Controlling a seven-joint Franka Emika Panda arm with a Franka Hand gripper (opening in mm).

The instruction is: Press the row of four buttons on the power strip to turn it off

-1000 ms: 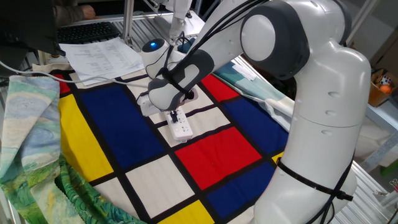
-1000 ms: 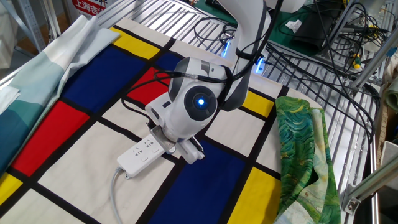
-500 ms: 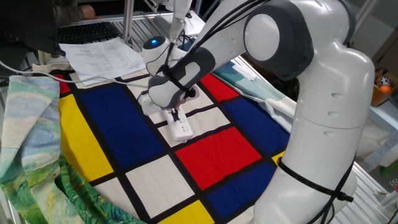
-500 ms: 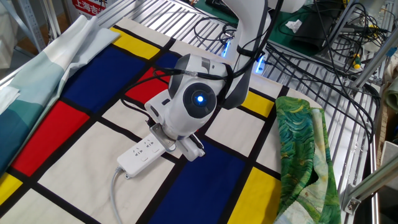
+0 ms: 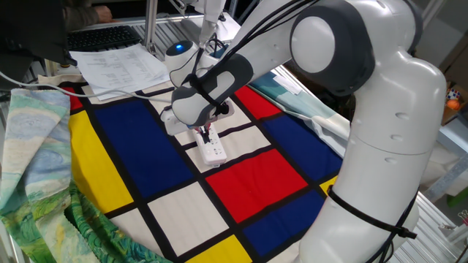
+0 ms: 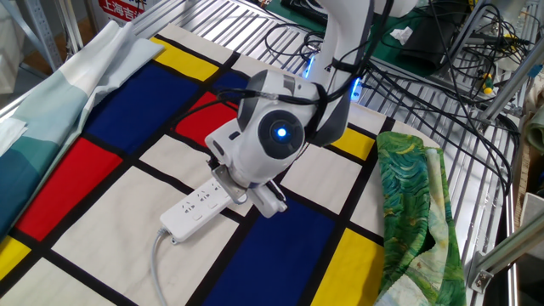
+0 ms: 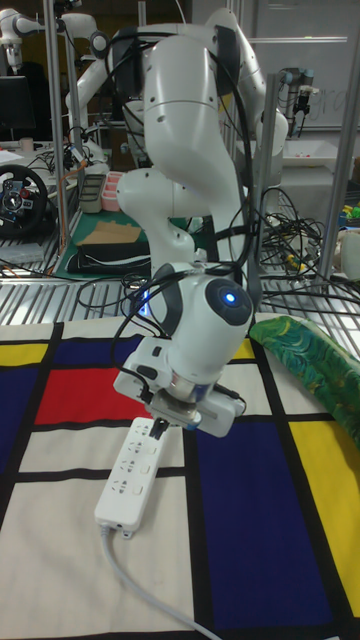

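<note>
The white power strip (image 5: 213, 150) lies on a white square of the colour-block tablecloth (image 5: 131, 139), its cord (image 6: 158, 255) trailing off the near end. It also shows as the power strip (image 6: 195, 209) and the power strip (image 7: 133, 472). My gripper (image 5: 205, 134) points down at a slant over the strip's far end, and its fingertips read as one narrow tip at the strip's top face. The gripper (image 7: 160, 426) is largely covered by the wrist in the other views. The four buttons are small but can be told apart.
Paper sheets (image 5: 121, 64) lie at the cloth's far corner. A green patterned cloth (image 6: 415, 204) is bunched at one side and a pale teal cloth (image 6: 47, 106) at the other. Cables (image 6: 408, 72) run over the metal rack behind.
The wrist and hand have shifted slightly along the strip toward its far end. The power strip itself has not moved.
</note>
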